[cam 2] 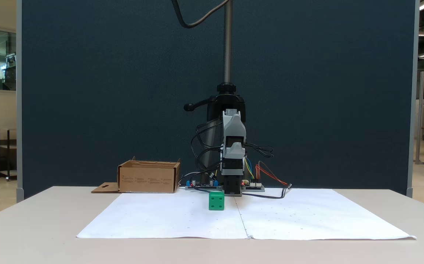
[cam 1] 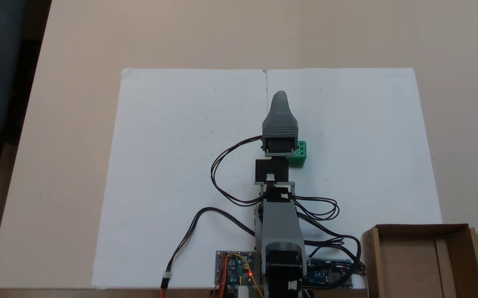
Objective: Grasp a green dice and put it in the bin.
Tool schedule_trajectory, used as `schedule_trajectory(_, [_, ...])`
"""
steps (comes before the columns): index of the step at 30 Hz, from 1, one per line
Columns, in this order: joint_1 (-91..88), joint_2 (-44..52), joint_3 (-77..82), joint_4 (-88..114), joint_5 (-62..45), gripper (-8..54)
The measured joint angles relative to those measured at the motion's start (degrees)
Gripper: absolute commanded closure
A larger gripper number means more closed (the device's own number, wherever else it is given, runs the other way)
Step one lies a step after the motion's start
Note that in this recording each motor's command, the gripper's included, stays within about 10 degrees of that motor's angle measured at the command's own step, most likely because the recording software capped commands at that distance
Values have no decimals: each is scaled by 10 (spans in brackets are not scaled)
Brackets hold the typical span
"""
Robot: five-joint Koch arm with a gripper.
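Observation:
The green dice (cam 1: 299, 154) (cam 2: 216, 201) rests on the white paper, pips showing on its faces. In a fixed view from above its left edge is covered by the arm's wrist. My gripper (cam 1: 280, 97) (cam 2: 233, 147) reaches past the dice toward the paper's middle seam and hangs above the sheet, holding nothing that I can see. Its jaws lie one over the other, so the gap between them is hidden. The bin (cam 1: 412, 231) (cam 2: 149, 179), a brown cardboard box, stands beside the arm's base with a slotted tab on its side.
White paper (cam 1: 181, 165) (cam 2: 307, 216) covers the middle of the beige table (cam 1: 77, 41). Circuit boards (cam 1: 234, 268) and looping black cables (cam 1: 218, 174) crowd the arm's base. A dark partition (cam 2: 87, 91) and a camera pole (cam 2: 227, 40) stand behind the arm.

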Motion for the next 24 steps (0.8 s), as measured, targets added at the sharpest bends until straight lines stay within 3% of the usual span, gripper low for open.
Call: schedule_trajectory(24, [29, 0, 0, 0, 1, 8])
